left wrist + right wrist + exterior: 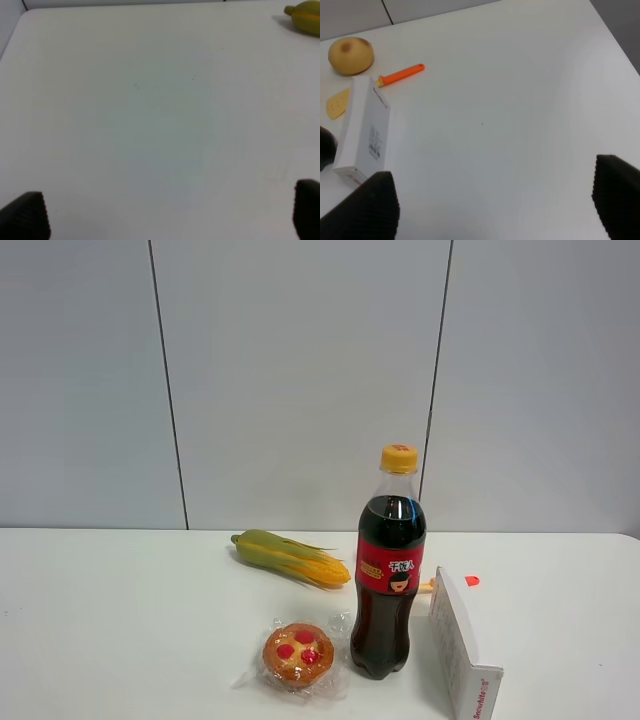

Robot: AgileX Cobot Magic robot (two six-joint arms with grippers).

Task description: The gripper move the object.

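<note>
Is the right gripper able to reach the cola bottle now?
Probably yes, but not straight: the white box stands between the open right gripper and the cola bottle, so it should approach around or above it.

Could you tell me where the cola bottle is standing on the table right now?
In the high view the cola bottle stands upright right of centre, with the wrapped pastry to its left, the white box to its right and the corn cob behind.
</note>
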